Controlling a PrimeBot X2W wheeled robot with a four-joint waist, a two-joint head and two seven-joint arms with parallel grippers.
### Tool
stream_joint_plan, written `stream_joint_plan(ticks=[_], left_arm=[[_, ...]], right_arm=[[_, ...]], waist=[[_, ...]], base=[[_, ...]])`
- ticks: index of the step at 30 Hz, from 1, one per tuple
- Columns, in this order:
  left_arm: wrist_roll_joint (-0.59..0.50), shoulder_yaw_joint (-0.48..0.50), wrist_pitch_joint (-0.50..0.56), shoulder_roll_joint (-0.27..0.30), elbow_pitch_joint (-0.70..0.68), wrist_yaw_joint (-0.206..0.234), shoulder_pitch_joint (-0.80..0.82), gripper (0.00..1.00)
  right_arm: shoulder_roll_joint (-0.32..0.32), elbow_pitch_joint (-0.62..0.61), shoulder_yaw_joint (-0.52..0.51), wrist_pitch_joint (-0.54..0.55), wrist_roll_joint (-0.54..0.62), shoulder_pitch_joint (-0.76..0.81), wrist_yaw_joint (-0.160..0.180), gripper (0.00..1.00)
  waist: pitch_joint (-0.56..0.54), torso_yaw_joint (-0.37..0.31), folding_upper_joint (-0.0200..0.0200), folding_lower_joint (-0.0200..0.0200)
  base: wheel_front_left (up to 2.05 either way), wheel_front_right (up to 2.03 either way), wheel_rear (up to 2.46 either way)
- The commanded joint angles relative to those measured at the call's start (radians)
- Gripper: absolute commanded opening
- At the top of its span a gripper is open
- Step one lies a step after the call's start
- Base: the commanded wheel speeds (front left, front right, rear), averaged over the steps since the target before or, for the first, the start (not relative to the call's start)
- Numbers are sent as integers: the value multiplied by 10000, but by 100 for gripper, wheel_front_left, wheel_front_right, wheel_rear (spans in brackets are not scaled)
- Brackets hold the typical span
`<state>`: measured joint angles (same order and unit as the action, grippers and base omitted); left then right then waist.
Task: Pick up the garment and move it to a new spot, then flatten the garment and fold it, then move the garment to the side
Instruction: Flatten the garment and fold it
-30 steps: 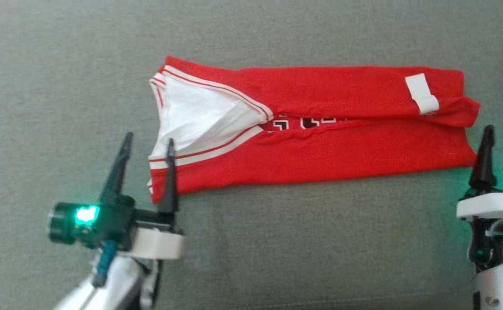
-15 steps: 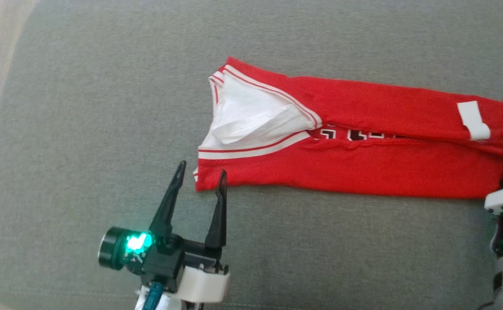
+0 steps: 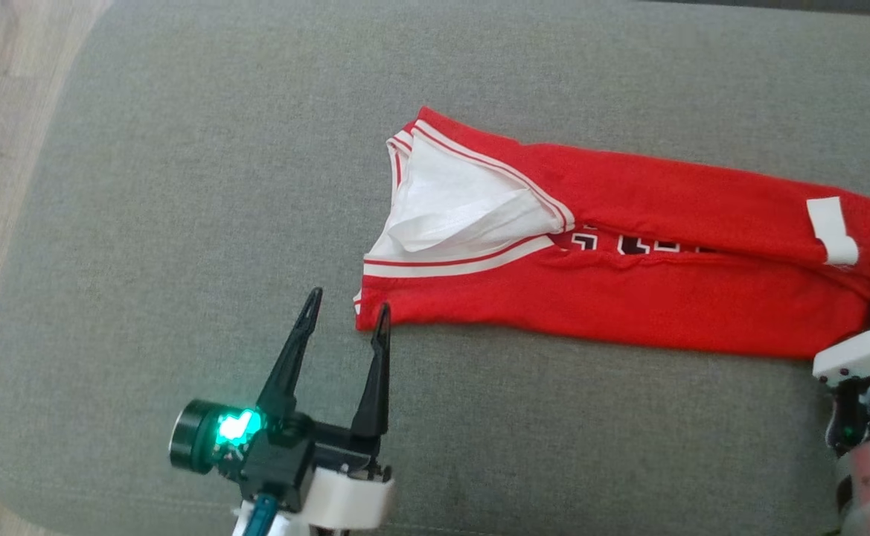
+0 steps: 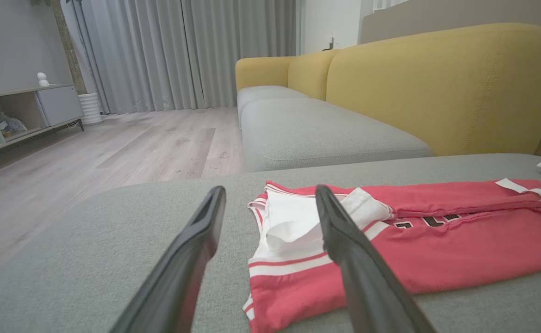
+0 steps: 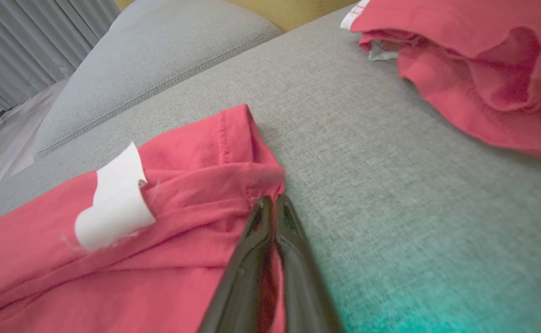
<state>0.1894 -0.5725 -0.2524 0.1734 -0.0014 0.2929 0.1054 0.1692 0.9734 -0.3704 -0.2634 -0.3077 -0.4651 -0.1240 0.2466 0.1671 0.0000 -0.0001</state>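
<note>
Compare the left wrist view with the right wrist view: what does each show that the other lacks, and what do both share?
Left wrist view, not the right: the open left pincer, the red garment's white-trimmed neckline and black lettering, and a cabinet. Right wrist view, not the left: the right pincer shut on the garment's hem corner. Both: the garment, its white tag, the grey cushion, a second red item and curtains.
</note>
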Motion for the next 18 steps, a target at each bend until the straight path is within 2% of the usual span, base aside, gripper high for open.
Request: stream_joint_plan(ticks=[1, 7, 15, 18], left_arm=[[-121, 465, -93, -56, -239, -57, 34, 100], [-305, 810, -93, -210, -153, -335, -193, 100], [-509, 1165, -93, -391, -131, -620, -410, 100], [-559, 1295, -93, -449, -96, -707, -473, 100]], right_arm=[[-179, 246, 458, 184, -139, 179, -67, 0], [461, -144, 695, 68, -380, 149, -67, 0], [1739, -1082, 547, 30, -436, -87, -67, 0], [1874, -1629, 760, 168, -483, -356, -67, 0]], waist=[[-87, -42, 0, 1], [-447, -262, 0, 1], [-728, -600, 0, 1], [-825, -689, 0, 1]], base=[[0, 0, 0], [0, 0, 0], [0, 0, 0], [0, 0, 0]])
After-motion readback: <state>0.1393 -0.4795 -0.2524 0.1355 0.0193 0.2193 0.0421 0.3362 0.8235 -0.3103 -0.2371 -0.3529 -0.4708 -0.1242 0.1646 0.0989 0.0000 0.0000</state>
